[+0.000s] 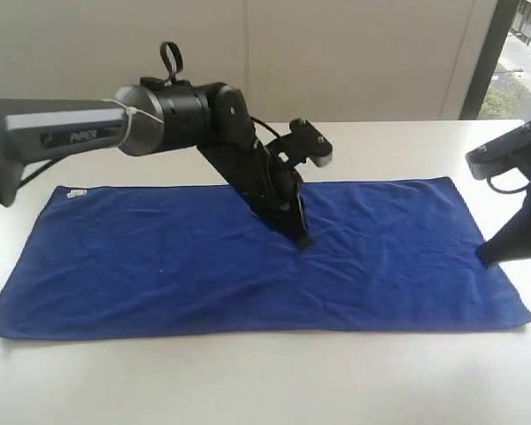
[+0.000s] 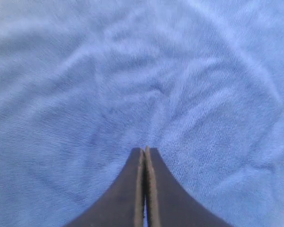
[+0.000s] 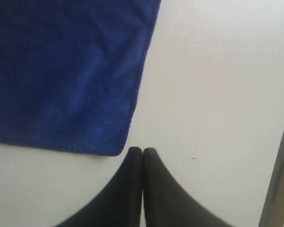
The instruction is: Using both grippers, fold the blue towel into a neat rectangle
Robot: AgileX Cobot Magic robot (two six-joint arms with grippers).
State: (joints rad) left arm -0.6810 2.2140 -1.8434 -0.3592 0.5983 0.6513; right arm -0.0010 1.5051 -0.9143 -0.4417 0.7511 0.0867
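White tabletop (image 1: 248, 381) under a pale wall, with the blue towel (image 1: 142, 266) spread flat and lengthwise across it, only lightly rippled and with no fold made yet. From the left arm (image 1: 186, 115) the left jaws reach down over the cloth near its middle; the wrist view shows them pressed shut with nothing between them, their tip a little above the pile. The right jaws, at the end of the right arm (image 1: 524, 221), are closed and empty too, well above the table at the towel's right-hand edge over bare tabletop, with a corner (image 3: 114, 150) of the cloth below and beside their tip but not touched. The risks, as I judge them, follow from these positions. Closed jaws can take hold of nothing — both must open and work a finger under an edge, and on thin cloth lying flat that pinch could slide off or catch only fluff. The left tip hovering over the centre could drag and bunch the fabric if the arm lowers and moves sideways before lifting. And if the two grasps land at uneven spots, or one slips mid-swing, the halves would meet skewed — a crooked rectangle, not a neat one
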